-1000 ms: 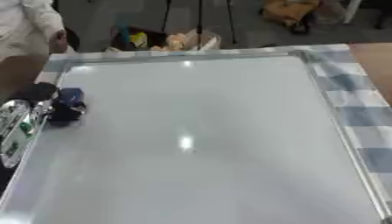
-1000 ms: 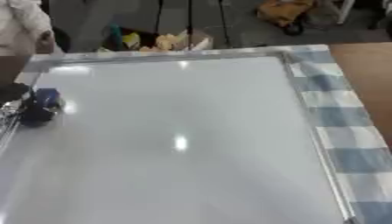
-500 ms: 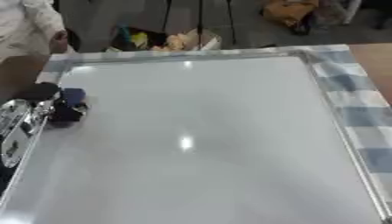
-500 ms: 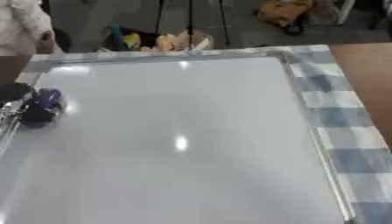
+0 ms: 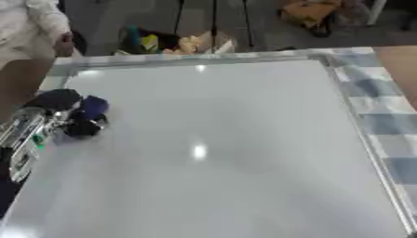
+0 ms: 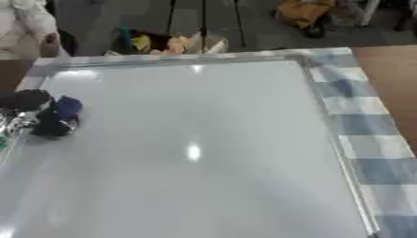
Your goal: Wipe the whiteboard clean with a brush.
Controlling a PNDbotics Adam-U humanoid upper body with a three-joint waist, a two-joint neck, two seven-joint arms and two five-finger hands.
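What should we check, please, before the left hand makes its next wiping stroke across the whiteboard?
1. Brush in the left hand: ok, a dark blue brush shows at the fingers.
2. Brush on the whiteboard: ok, at its left edge.
3. Marks left to wipe: cannot tell; the surface looks white apart from glare.
4. Stroke path rightward: ok, nothing lies on the board.
5. Right hand: not seen in either view.
6. Checked cloth flat beside the board: ok.
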